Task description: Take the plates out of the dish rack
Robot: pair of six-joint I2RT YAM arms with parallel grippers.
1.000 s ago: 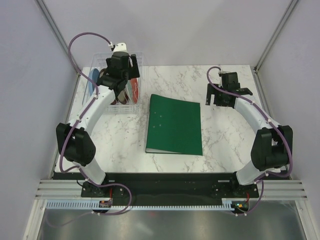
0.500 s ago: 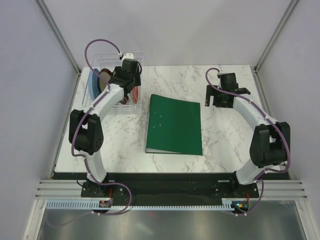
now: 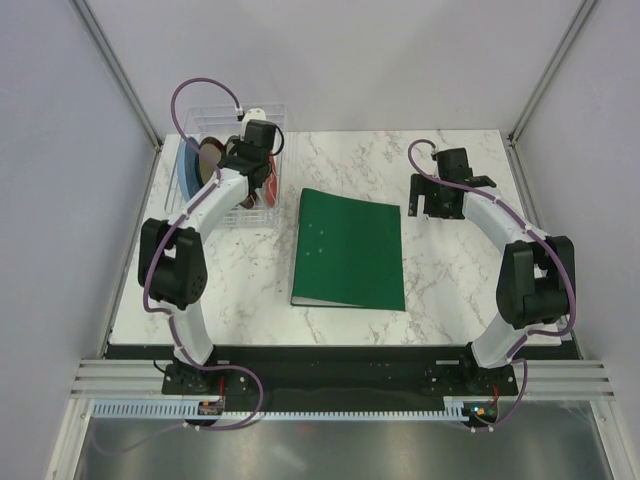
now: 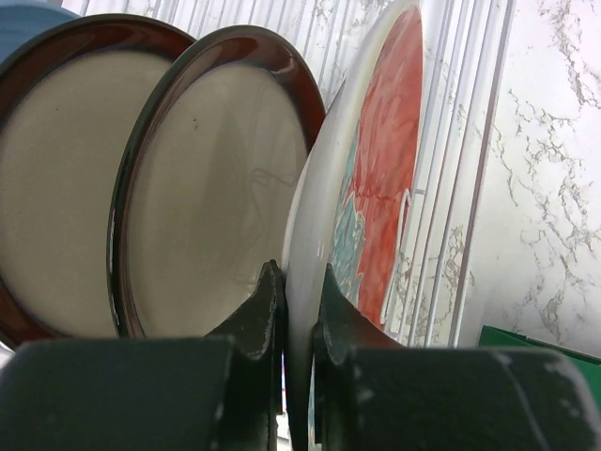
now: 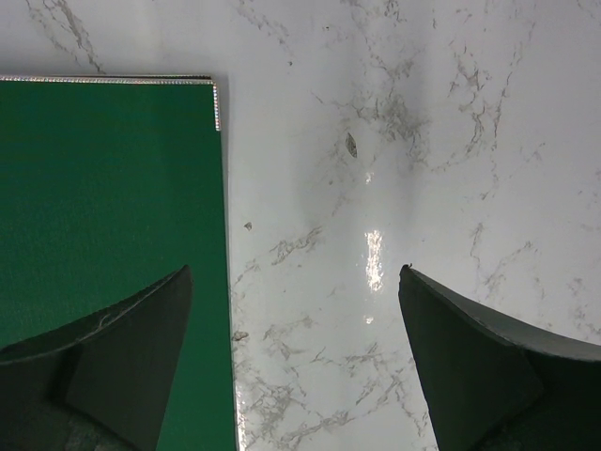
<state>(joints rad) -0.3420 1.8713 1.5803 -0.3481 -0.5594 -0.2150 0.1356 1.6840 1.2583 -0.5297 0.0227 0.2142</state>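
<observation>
The clear dish rack (image 3: pixel 262 207) stands at the table's back left corner, and its slats (image 4: pixel 451 141) show in the left wrist view. In it stand on edge a light blue plate (image 3: pixel 183 170) (image 4: pixel 28 17), two brown-rimmed plates with cream centres (image 4: pixel 216 188) (image 4: pixel 52 188) and a red plate with teal blotches (image 4: pixel 385 160) (image 3: pixel 271 188). My left gripper (image 4: pixel 300 315) (image 3: pixel 255 160) reaches down into the rack, shut on the red plate's white rim. My right gripper (image 5: pixel 296 319) (image 3: pixel 438 200) hangs open over bare marble, to the right of the binder.
A green binder (image 3: pixel 350 248) (image 5: pixel 103 188) lies flat in the middle of the marble table (image 3: pixel 450 270). Grey walls close in the left, back and right sides. The rack sits close to the left wall.
The left arm dropped into the rack and its fingers closed from wide onto the red plate's rim. The right arm barely shifted.
</observation>
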